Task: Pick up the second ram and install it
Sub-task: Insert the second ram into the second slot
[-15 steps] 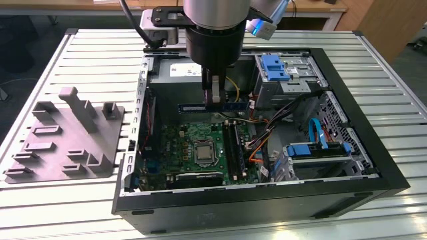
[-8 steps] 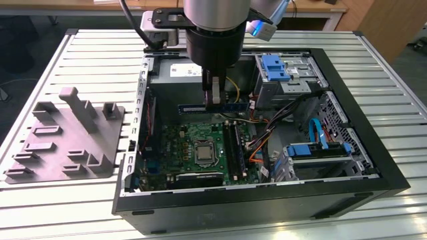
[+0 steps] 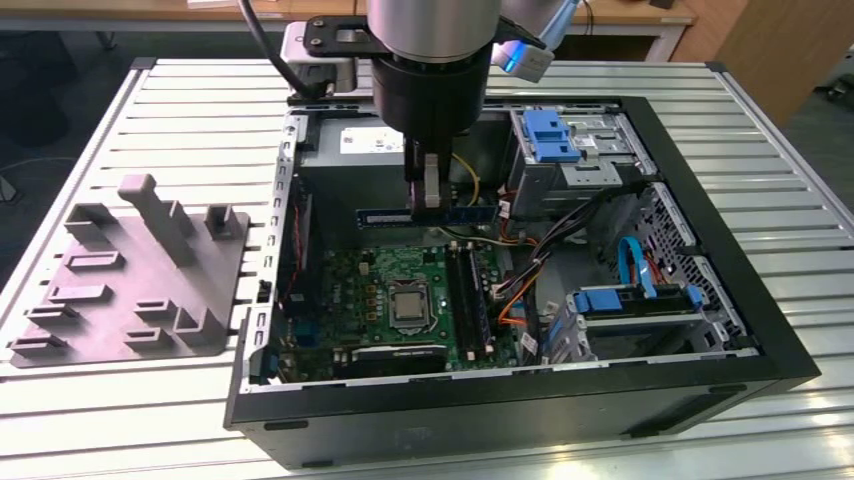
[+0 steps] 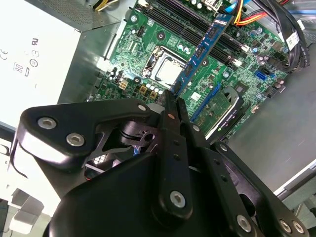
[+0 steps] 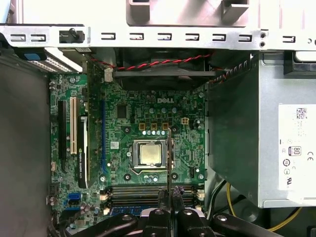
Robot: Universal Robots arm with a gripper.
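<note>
The black finger gripper (image 3: 424,203) is pinching the thin dark memory stick (image 3: 467,213) at twelve o'clock from the silver processor (image 3: 403,302), crosswise to the long black slots (image 3: 465,290), probably risking a jam if lowered unturned.

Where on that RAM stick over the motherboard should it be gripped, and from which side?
Pinch the second ram at mid-length across its two flat faces, coming from above: it is thin, long and stands on edge. The tool holds it that way, shut at its middle.
</note>
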